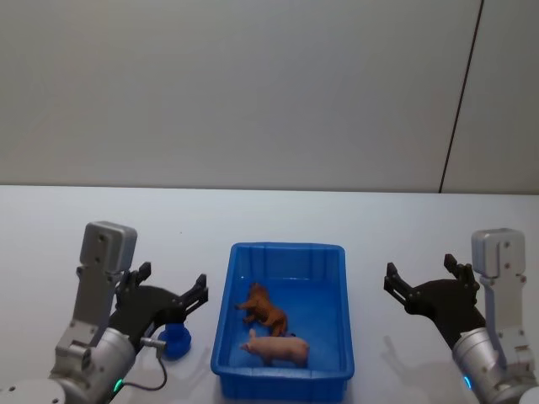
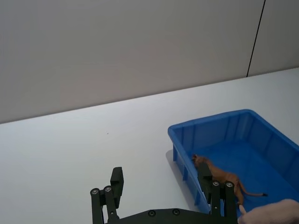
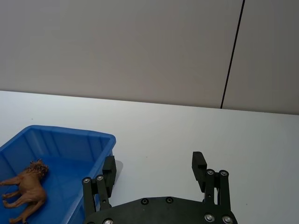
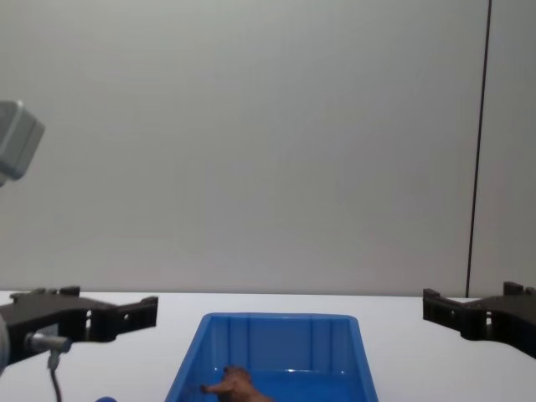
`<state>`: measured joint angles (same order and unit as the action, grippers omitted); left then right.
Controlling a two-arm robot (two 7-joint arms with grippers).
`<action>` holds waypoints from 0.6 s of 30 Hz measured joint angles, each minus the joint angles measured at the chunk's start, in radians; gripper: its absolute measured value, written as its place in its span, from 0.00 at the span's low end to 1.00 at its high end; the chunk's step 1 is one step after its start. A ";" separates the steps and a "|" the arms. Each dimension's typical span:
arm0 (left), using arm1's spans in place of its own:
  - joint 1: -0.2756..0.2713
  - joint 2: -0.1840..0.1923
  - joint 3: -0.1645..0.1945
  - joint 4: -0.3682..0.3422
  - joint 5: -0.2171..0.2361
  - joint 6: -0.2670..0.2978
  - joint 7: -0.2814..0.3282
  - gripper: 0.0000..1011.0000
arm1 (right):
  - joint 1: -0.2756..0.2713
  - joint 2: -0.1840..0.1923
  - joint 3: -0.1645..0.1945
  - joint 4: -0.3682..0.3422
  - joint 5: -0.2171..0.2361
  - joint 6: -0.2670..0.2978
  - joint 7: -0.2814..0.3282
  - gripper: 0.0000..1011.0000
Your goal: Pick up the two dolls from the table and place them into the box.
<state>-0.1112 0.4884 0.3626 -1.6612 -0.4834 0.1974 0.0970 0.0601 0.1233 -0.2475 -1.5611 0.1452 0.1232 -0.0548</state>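
Observation:
The blue box stands at the middle of the table. Inside it lie a dark brown doll and, nearer to me, a pale pink doll. A small blue object sits on the table just left of the box. My left gripper hovers open above that blue object with nothing between its fingers. Right of the box my right gripper hangs open and empty. The left wrist view has the left gripper, the box, the brown doll and the pink doll. The right wrist view has the right gripper, the box and the brown doll.
The white table runs back to a plain grey wall with a dark vertical seam at the right. Bare tabletop lies on both sides of the box and behind it.

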 joint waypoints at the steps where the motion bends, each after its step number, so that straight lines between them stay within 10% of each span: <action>1: 0.001 0.002 -0.001 0.001 -0.004 0.003 -0.001 0.99 | 0.000 0.000 0.000 0.000 0.000 0.000 0.000 0.99; 18: 0.014 0.036 -0.026 0.048 -0.039 0.091 -0.080 0.99 | -0.001 0.000 0.000 -0.001 0.000 0.000 -0.001 0.99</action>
<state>-0.0974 0.5246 0.3363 -1.6129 -0.5227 0.2887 0.0174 0.0594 0.1236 -0.2476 -1.5618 0.1451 0.1232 -0.0555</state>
